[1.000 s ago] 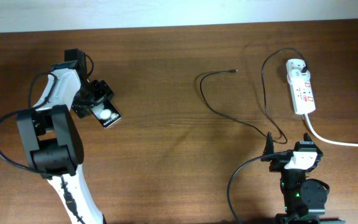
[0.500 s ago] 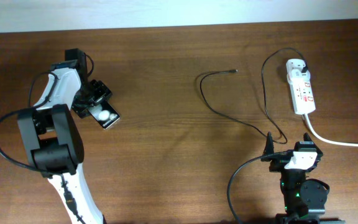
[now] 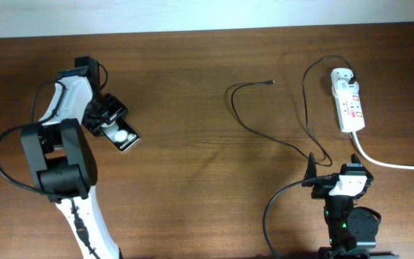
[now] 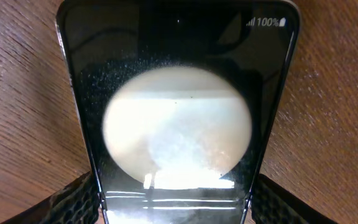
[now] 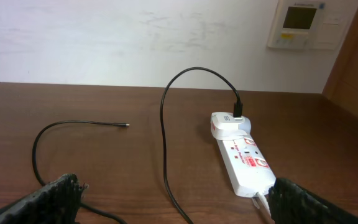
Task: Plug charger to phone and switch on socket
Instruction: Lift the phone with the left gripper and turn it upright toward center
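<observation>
— Which step is in hand?

— The phone (image 4: pixel 176 124) is gripped by the left fingers (image 4: pixel 73 202), which are closed against its two long edges. It fills the space just ahead of them. Whether it is lifted off the desk (image 3: pixel 192 187) cannot be told. Plugging-in is judged not yet begun.

— And the charger (image 5: pixel 163 134)?

— Its tip (image 3: pixel 270 82) lies loose, well apart from the left fingers and ahead of the right fingers (image 5: pixel 51 199), which are spread wide with nothing held. Its plug (image 5: pixel 237 114) is seated in the socket (image 3: pixel 348 101), ahead and to the right of them.

— What is called for next?

— Probably the phone is to be brought near the tip, the tip taken up by the right fingers, and the two finely aligned. The switch is left for afterwards.
</observation>
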